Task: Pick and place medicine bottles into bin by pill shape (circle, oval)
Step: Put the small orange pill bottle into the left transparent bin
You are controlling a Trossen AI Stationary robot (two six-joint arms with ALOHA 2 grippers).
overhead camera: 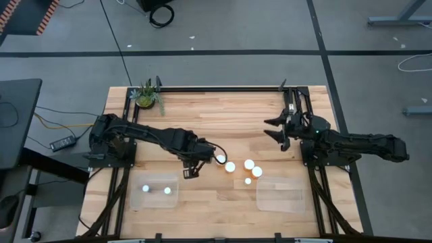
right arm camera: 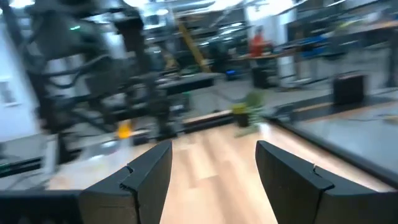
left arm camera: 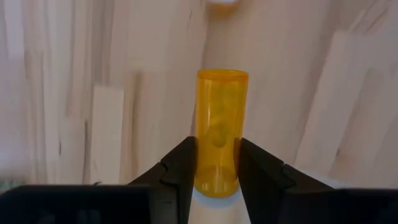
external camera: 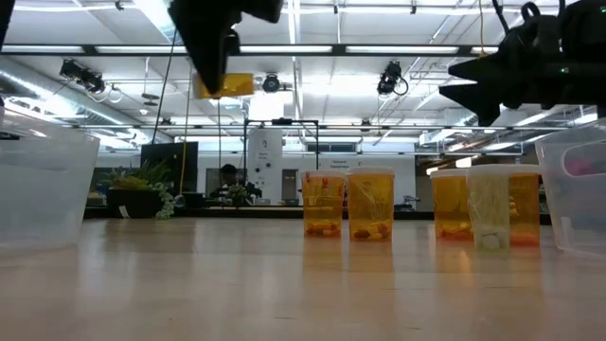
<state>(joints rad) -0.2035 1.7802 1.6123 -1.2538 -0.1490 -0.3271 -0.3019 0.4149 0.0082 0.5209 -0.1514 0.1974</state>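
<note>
L gripper [overhead camera: 190, 171]: over table centre-left, above the wood, fingers [left arm camera: 186, 168] clamped on an amber bottle [left arm camera: 219, 140]; bottle lies lengthwise betw. the two fingers in the L wrist view, pills dimly visible inside.
R gripper [overhead camera: 276, 130]: raised near R rear of table, jaws apart, nothing betw. them; well apart from the bottles.
Bottles on table [overhead camera: 229, 115]: 4 white caps in high view, clustered mid-table just R of L gripper – caps [overhead camera: 220, 159], [overhead camera: 230, 167], [overhead camera: 249, 164], [overhead camera: 257, 172]; one small cap [overhead camera: 248, 181] just in front.
Low view: amber bottles upright in a row, caps up, e.g. [external camera: 323, 203] and [external camera: 370, 204] touching.
L bin [overhead camera: 159, 193]: clear, front-left, holds 2 bottles [overhead camera: 145, 189], [overhead camera: 167, 190].
R bin [overhead camera: 280, 193]: clear, front-right.
Plant [overhead camera: 146, 96]: rear-left corner.
</note>
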